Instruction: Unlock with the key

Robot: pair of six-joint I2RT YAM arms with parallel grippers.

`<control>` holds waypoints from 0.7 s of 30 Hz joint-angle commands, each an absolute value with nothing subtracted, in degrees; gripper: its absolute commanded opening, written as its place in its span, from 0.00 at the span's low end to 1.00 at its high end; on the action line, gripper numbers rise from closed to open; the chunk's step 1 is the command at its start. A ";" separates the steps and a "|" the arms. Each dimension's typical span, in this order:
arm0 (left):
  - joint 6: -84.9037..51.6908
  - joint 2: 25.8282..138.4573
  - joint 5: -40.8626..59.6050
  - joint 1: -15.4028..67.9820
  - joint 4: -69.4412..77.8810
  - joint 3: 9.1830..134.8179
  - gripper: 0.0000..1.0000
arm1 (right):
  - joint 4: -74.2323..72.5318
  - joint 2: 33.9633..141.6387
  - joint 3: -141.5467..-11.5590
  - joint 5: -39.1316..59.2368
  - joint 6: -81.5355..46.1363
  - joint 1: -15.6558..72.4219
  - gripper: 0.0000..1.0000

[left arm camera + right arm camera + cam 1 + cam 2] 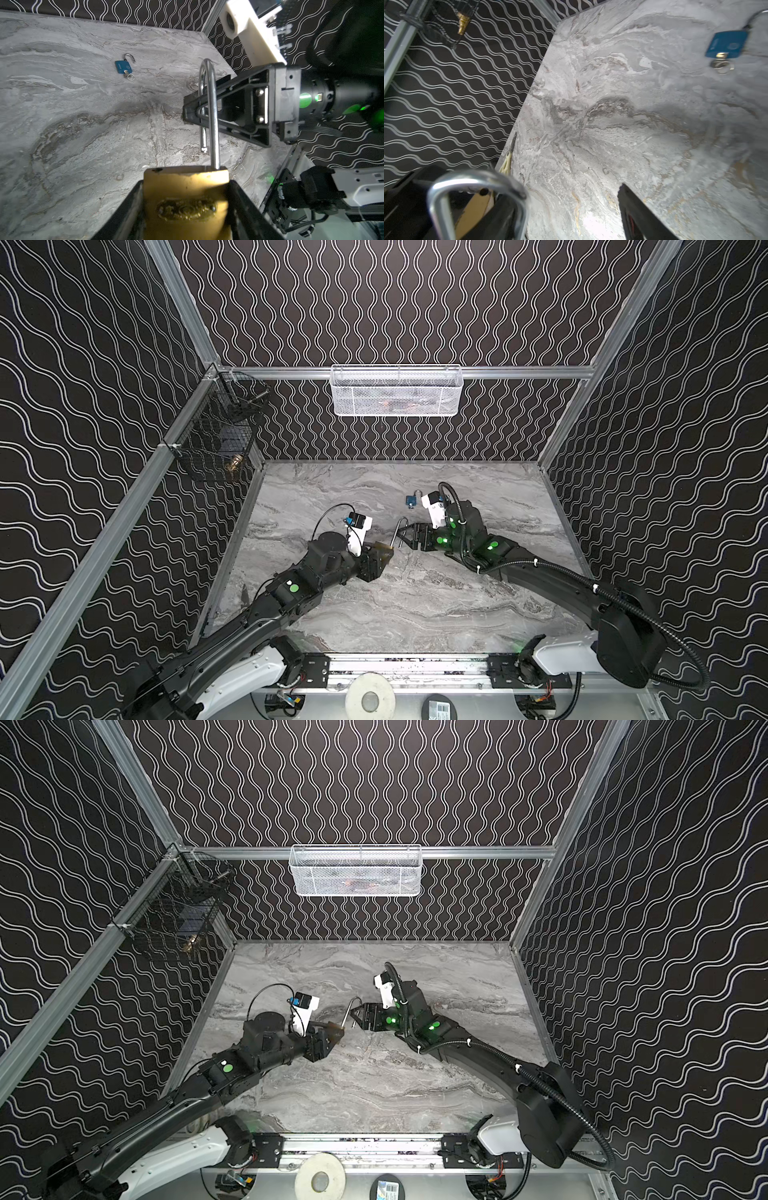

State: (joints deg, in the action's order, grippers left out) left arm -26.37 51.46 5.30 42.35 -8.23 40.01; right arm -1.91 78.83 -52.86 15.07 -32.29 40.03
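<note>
Both arms extend forward and inward, wrists low; left gripper (380,556) clamps the padlock (185,187), right gripper (402,536) faces it (jaws apart).

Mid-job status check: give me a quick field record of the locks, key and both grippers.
left gripper: shut on brass padlock
shackle: open, short leg out of the body
right gripper: open, jaws at the shackle, contact unclear
blue padlock: on table, its own hoop open, key in keyhole

Gold brass padlock (185,199) with shiny silver shackle (213,116), blue padlock (123,66), grey veined marble table (374,605), black walls (415,302) with white wavy lines, white mesh basket (397,391), black wire basket (212,439).
</note>
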 commanded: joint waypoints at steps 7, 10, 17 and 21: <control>-18.46 54.98 -3.46 43.20 -8.78 43.43 0.00 | 0.71 77.75 -53.66 14.17 -31.47 39.99 0.78; -18.08 56.35 -3.62 43.15 -8.12 44.41 0.00 | -1.70 75.76 -50.49 12.39 -32.42 39.95 0.80; -19.99 53.72 1.12 43.16 -7.22 44.33 0.00 | -6.50 73.22 -43.76 12.18 -35.39 36.29 0.85; -21.58 51.68 9.43 43.15 -4.66 43.31 0.00 | -17.23 76.15 -41.92 21.74 -35.94 34.13 0.87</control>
